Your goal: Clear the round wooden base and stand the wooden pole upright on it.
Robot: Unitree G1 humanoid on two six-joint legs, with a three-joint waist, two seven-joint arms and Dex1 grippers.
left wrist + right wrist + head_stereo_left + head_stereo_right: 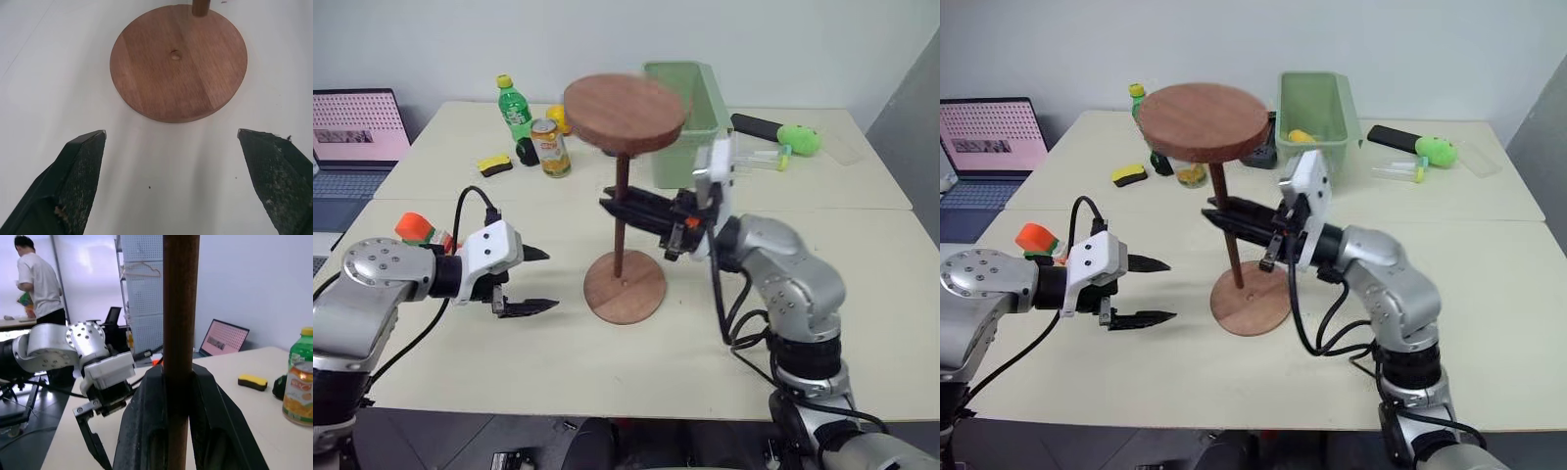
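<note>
- The right gripper (1219,217), black fingers closed on the thin dark-brown wooden pole (1226,230), holds it upright with its reddish disc on top.
- The pole's lower end hangs above the flat round wooden base (1252,304) on the pale bench (1489,284).
- The left gripper (1148,290) hangs spread beside the base, not touching it.

green bin (690,93) | green bottle (515,108) | can (550,147) | laptop (352,137) | yellow sponge (494,164)

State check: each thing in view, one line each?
Round wooden base: flat on table, top clear.
Thin dark-brown wooden pole: upright, disc end up, foot held above base.
Right gripper: shut on pole.
Left gripper: open, empty, beside base.
Green plastic bottle: upright, capped.
</note>
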